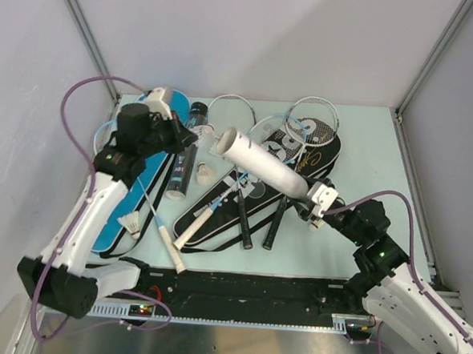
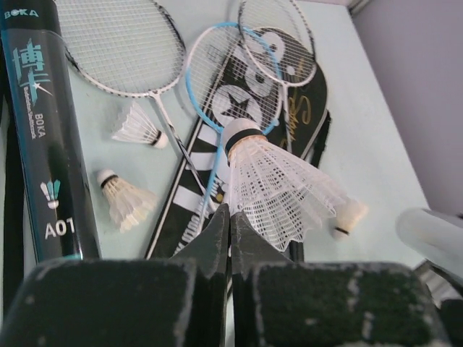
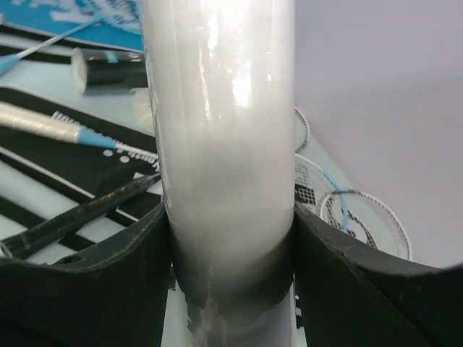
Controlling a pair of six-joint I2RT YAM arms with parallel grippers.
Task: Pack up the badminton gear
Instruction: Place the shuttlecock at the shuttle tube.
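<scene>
A white shuttlecock (image 2: 278,188) with a netted skirt and black-banded cork was pinched by its skirt edge in the closed left gripper (image 2: 230,217). It was raised just beside the open mouth of a white tube (image 1: 265,164). The right gripper (image 1: 312,196) clasped that tilted tube's lower end. Below, rackets (image 2: 123,43), a black tube (image 2: 43,144) and a black bag (image 1: 210,219) lay on the pale green table (image 1: 363,201), between grey walls (image 1: 269,42).

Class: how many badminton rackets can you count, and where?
4. Two white-framed, black-handled rackets cross the black racket bag; a blue-framed, white-handled racket lies on it; another white-handled racket crosses the blue bag, head hidden beneath the left arm.
</scene>
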